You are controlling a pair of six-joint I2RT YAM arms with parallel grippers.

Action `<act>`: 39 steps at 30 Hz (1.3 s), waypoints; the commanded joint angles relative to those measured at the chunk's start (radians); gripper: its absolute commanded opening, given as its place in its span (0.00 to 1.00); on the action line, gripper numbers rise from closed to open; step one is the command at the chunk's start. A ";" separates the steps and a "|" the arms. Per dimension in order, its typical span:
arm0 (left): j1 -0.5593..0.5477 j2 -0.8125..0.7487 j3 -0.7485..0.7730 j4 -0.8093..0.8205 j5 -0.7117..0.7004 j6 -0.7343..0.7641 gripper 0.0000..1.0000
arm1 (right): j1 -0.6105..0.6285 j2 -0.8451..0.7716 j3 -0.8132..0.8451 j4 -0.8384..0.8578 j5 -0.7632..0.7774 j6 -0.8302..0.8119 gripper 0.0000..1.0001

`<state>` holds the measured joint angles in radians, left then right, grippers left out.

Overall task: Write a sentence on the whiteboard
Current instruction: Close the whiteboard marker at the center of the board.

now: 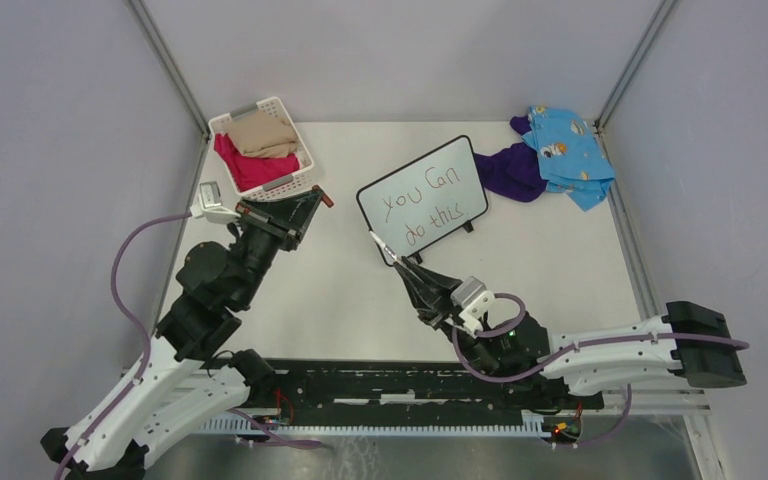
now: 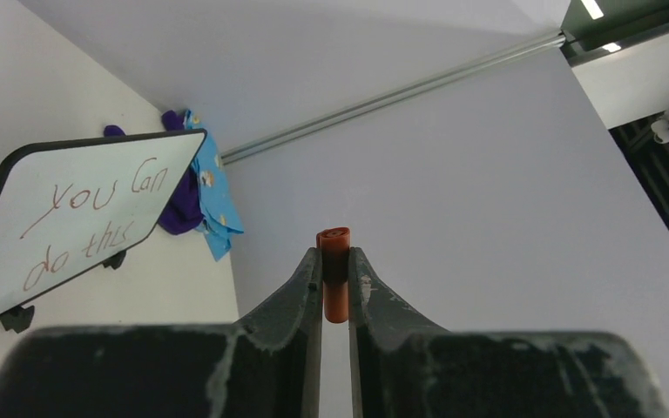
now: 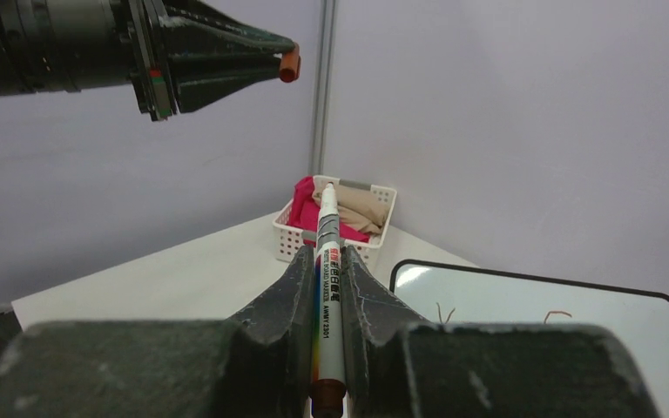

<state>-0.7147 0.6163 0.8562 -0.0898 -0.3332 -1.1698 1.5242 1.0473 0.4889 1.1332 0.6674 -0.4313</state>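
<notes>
Whiteboard [image 1: 423,193] shows its full sentence [image 1: 422,205]. Right pincer [image 1: 403,262] clamps the uncapped marker [image 1: 384,248] by its barrel; a stray move could streak the whiteboard. Left pincer [image 1: 315,198] pinches the cap [image 1: 328,202].

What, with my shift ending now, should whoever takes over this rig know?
Left hand: shut on the orange cap, held up in the air near the basket.
Right hand: shut on the marker, uncapped, tip by the near-left edge of the whiteboard.
The whiteboard stands mid-table, and the sentence "you can do this" is on it in two lines.
Done: writing looks complete.
Left: probably recap the marker and set it down.
</notes>
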 commanded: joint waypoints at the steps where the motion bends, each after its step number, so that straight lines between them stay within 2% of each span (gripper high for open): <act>1: 0.003 -0.002 -0.016 0.070 0.002 -0.120 0.02 | 0.023 0.033 0.076 0.189 -0.006 -0.070 0.00; 8: 0.002 0.024 -0.049 0.129 0.034 -0.185 0.02 | 0.027 0.081 0.165 0.115 -0.034 -0.036 0.00; 19: 0.001 0.023 -0.067 0.183 0.070 -0.186 0.02 | 0.026 0.099 0.208 0.006 0.003 -0.028 0.00; 39: 0.001 0.019 -0.079 0.188 0.125 -0.178 0.02 | 0.025 0.120 0.229 0.029 0.029 -0.041 0.00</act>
<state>-0.7147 0.6415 0.7780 0.0502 -0.2276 -1.3277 1.5440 1.1652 0.6739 1.1194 0.6765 -0.4667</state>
